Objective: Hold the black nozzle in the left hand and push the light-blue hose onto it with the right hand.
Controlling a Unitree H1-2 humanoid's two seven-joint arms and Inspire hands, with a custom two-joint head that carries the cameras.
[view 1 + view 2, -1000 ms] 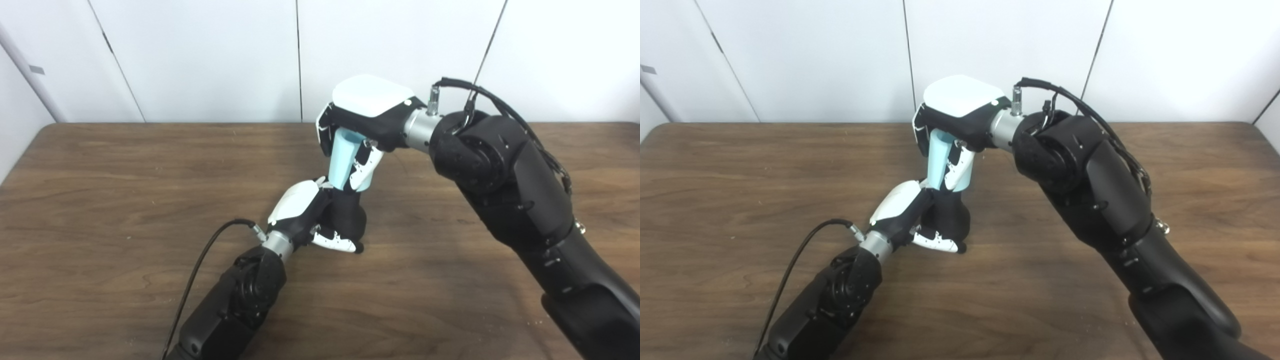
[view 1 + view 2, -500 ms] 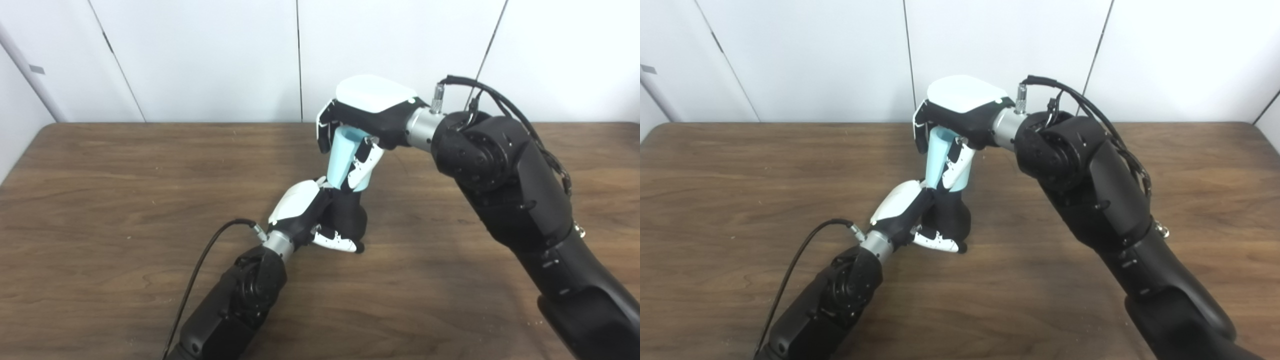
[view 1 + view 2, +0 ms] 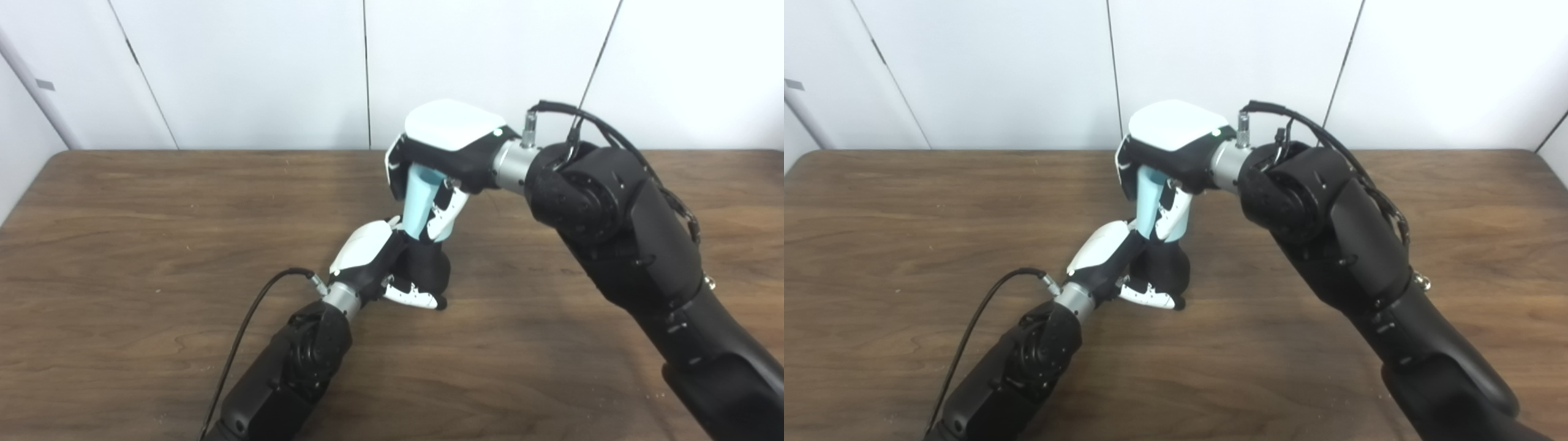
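The light-blue tapered plastic hose stands nearly upright near the middle of the brown wood-grain tabletop, leaning slightly so that its open upper end tilts to the right. Its lower end meets the top of the black rounded nozzle, which sits directly beneath it; whether the hose already overlaps the nozzle or only touches its tip cannot be told, since fingers cover the joint. The nozzle is lodged in the left hand, which lies low on the tabletop with its white back turned up and to the left, its fingers curled round the near side of the nozzle's wider base and only partly closed around it. The right hand comes in from above and from the right, its white back facing upward, and it is wrapped around the upper part of the hose: dark fingers close on the far left side near the rim, while a white-and-black digit runs down the right side almost to the nozzle. Both hands thus hold their parts, the right stacked straight above the left. A black cable trails from the left wrist toward the bottom edge, and white wall panels stand behind the tabletop.
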